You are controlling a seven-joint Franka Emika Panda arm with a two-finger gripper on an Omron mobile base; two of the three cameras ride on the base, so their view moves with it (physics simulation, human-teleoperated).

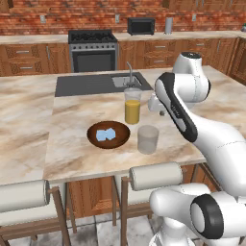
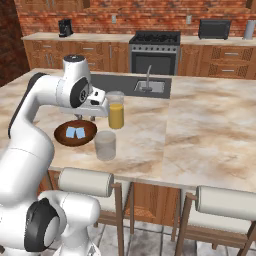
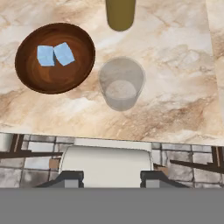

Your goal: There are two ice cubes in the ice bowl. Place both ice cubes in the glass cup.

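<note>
On the marble counter (image 1: 72, 144), from left to right: dark wooden ice bowl (image 1: 108, 135) holding 2 pale blue ice cubes (image 1: 105, 135) touching side by side; just right of it, empty clear glass cup (image 1: 148, 139), upright; behind both, taller glass of orange liquid (image 1: 132, 105). Above the counter's near edge, end effector (image 3: 111, 177) shut, gripping nothing.

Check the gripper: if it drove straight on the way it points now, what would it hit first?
Judging by the hand view, the gripper points down near the counter's front edge. Its line probably meets bare counter just in front of the glass cup, or the stool cushion below the edge. Depth is unclear.
</note>
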